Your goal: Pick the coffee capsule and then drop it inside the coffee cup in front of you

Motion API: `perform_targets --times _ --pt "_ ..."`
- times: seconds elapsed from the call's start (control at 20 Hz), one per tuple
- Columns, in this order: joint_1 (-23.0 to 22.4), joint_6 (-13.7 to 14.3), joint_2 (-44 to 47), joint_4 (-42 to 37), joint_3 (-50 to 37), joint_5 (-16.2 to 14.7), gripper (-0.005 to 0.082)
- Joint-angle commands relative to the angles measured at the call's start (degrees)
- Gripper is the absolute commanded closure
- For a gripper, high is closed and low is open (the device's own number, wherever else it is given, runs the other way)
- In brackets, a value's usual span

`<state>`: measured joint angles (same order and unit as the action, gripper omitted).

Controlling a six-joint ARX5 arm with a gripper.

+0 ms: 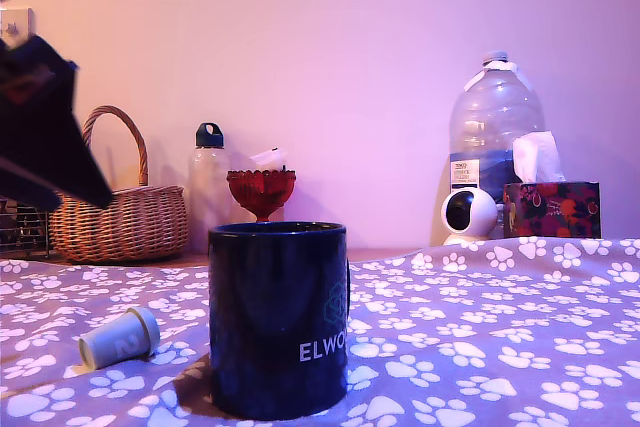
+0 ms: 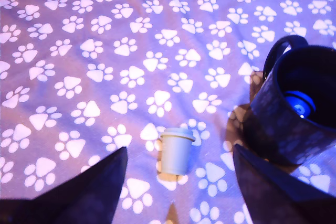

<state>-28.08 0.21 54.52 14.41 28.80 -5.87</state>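
The capsule [image 2: 176, 151] lies on its side on the paw-print cloth [image 2: 105, 51], untouched, near the cup [image 2: 294, 124] but apart from it. In the exterior view it sits to the left of the cup [image 1: 278, 319], its wider rim pointing toward the cup and slightly up. The cup stands upright with its mouth clear, and the wrist view shows a blue glint inside it, too small to identify.

The tool [image 2: 178, 182] hangs above the cloth with its jaws partly open and nothing between them. In the wrist view the capsule lies in the gap between the two dark fingers [image 2: 89, 192], a little ahead of their tips. In the exterior view the tool [image 1: 45, 132] is high at the left edge, well above the capsule [image 1: 120, 336].

The step in hand looks like the descent to grasp. A good move would come straight down while keeping the capsule centred in the gap, so that both fingers meet its sides at once. Being round and on its side, it may roll on the soft cloth if one finger touches first. Its body tapers, so closing near the middle, not at the narrow end, should keep it from squirting out. The cup handle [image 2: 283, 51] stands close by, so the descent should stay clear of that side.
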Motion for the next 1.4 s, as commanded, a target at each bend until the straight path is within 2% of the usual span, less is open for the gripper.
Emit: perform_targets --times 0.0,0.1,0.25,0.55,0.9,1.25,1.35 --pt "-0.04 0.72 1.25 -2.54 -1.49 0.15 0.0187" --pt "-0.04 1.88 2.27 -5.53 -2.38 0.09 0.0187" --pt "-0.04 2.05 2.43 -11.43 -6.80 -0.63 0.0187" --pt "0.39 4.98 2.47 -23.50 -14.86 -2.34 0.0187" --pt "4.31 8.74 2.51 -30.16 -19.52 -6.62 0.0187" --pt "7.08 8.85 6.01 -37.03 -21.73 -11.76 0.0187" --pt "7.08 8.83 8.46 -38.75 -21.73 -11.93 0.0187"
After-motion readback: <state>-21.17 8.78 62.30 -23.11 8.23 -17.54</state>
